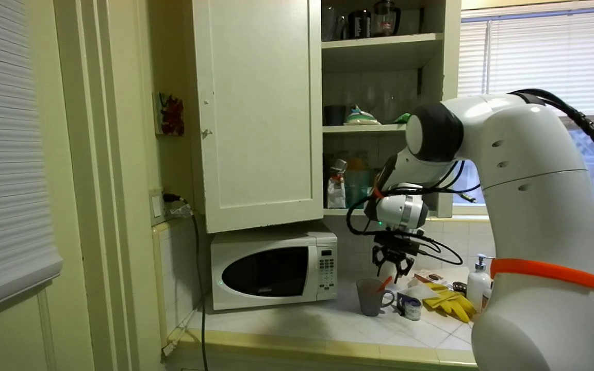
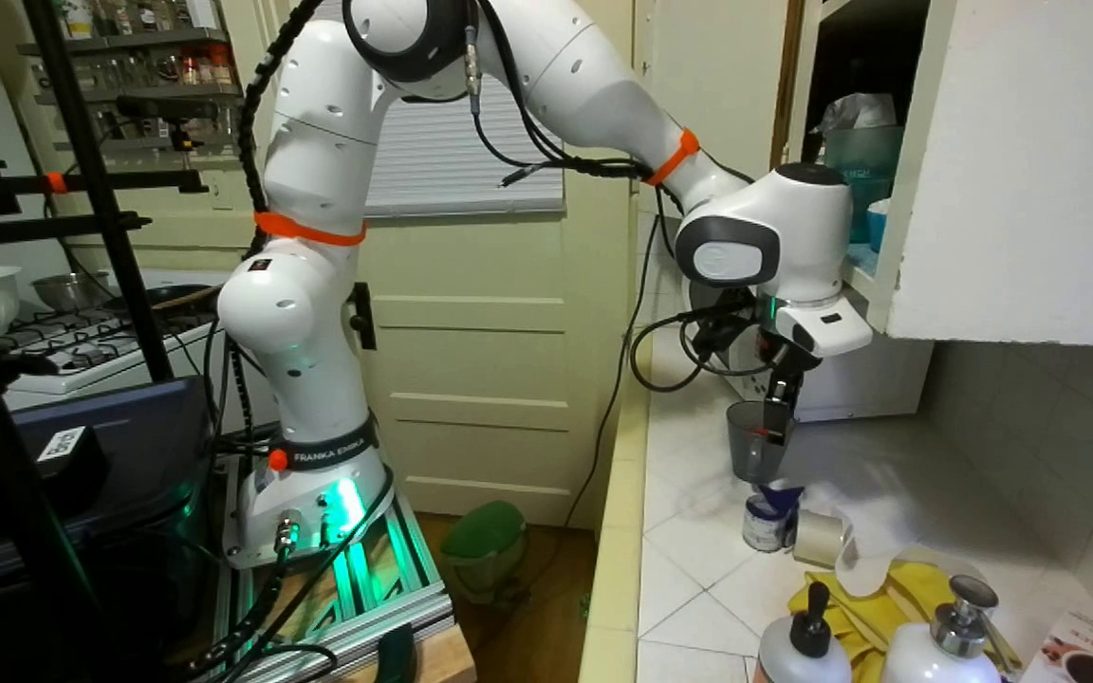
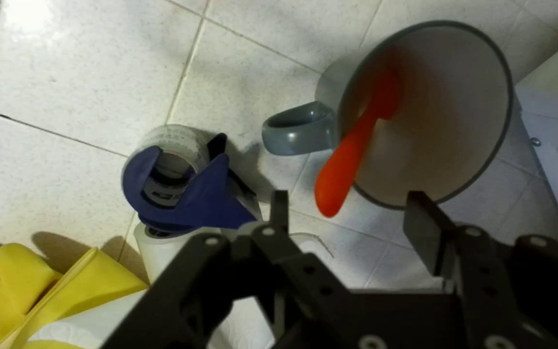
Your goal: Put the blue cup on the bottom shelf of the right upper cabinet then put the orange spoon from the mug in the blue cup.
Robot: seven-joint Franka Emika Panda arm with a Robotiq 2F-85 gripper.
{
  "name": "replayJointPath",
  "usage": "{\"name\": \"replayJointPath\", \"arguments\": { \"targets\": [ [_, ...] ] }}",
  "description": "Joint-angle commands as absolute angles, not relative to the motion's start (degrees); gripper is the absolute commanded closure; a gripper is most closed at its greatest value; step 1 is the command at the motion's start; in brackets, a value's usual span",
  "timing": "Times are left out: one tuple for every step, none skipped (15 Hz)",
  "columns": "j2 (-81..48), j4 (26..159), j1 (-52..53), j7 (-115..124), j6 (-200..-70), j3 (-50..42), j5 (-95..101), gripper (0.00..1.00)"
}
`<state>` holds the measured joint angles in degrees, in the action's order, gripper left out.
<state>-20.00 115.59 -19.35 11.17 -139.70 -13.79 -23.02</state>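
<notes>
1. The gripper [image 3: 348,199] came nearest, pointing downward with its two dark fingers [image 3: 426,228] well apart; it was released.
2. Just beyond the fingertips was the orange spoon [image 3: 355,150], in the wrist view in line with the gap between them and clear of both. It leaned on the rim of the mug [image 3: 439,121], one end inside, the other poking out near the handle.
3. The mug, grey, stood upright on the tiled countertop [image 3: 90,72]. Whether a finger touched its rim could not be told.
4. Near the mug's handle, but apart from it, sat a blue tape dispenser [image 3: 196,208], with a pale roll [image 3: 158,252] just beside it.
5. On the mug's opposite side, near it, stood a white microwave [image 1: 266,239].
6. Past the roll lay yellow gloves [image 3: 22,291], with two pump bottles [image 2: 935,655] close by.
7. Higher up, inside the right upper cabinet [image 1: 451,62], the blue cup [image 2: 869,161] stood on the bottom shelf [image 1: 334,212], partly hidden, beside a silver bag [image 1: 336,190].
8. Farthest off, a higher shelf [image 1: 379,40] held a dark container [image 1: 360,24] and a glass jug [image 1: 385,19].
</notes>
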Motion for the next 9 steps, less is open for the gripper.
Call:
{"name": "replayJointPath", "arguments": {
  "targets": [
    [-21.1, 114.2, -20.9, 8.4, -138.7, -12.4, -26.2, 0.67],
    [-21.1, 114.2, -21.0, 8.1, -138.5, -12.2, -26.5, 0.77],
    [-21.1, 114.1, -21.1, 7.8, -138.2, -12.0, -26.9, 0.84],
    [-21.1, 114.1, -21.1, 7.6, -137.9, -11.9, -27.1, 0.92],
    [-21.1, 114.1, -21.1, 7.5, -137.9, -11.8, -27.2, 0.99],
    [-21.2, 113.9, -21.2, 7.7, -137.8, -11.7, -27.4, 1.0],
    [-21.2, 113.6, -21.2, 7.8, -137.6, -11.7, -27.7, 1.0],
    [-21.2, 113.5, -21.2, 8.0, -137.5, -11.7, -27.5, 0.63],
    [-21.2, 113.5, -21.1, 8.1, -137.5, -11.7, -27.3, 0.62]
  ]
}}
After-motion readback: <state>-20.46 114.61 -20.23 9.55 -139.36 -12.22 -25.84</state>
